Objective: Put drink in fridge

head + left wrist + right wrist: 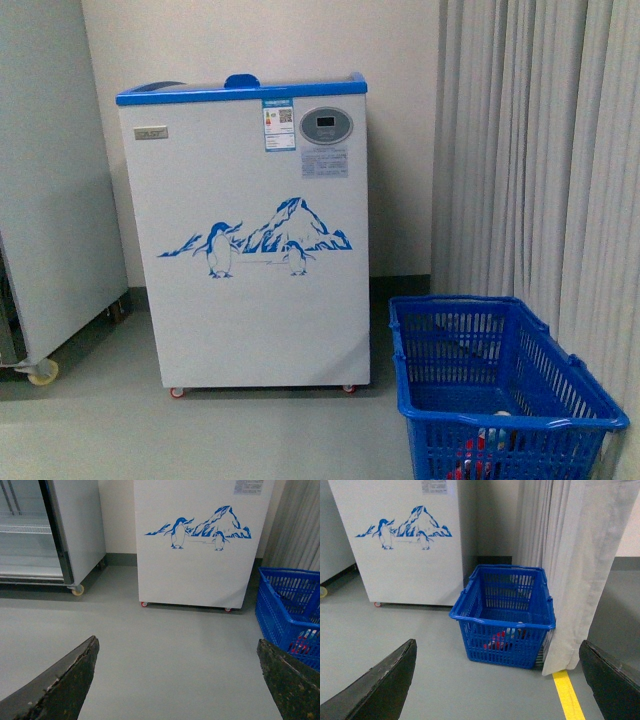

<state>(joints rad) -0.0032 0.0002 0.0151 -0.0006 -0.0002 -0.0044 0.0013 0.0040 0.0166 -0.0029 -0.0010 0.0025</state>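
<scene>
The fridge (250, 240) is a white chest freezer with a blue top rim, a penguin-and-mountain picture and an oval grey display. It stands ahead on the floor with its lid shut. It also shows in the left wrist view (200, 555) and the right wrist view (405, 545). The drink (500, 639) lies inside a blue basket (505, 615); only red and pale patches show through the mesh, also in the front view (485, 450). My left gripper (177, 680) is open and empty above bare floor. My right gripper (497, 680) is open and empty, short of the basket.
The blue basket (500, 390) stands on the floor right of the fridge, against grey curtains (540, 150). A plain grey cabinet (45, 180) on castors stands at the left. A yellow floor line (568, 697) runs near the curtain hem.
</scene>
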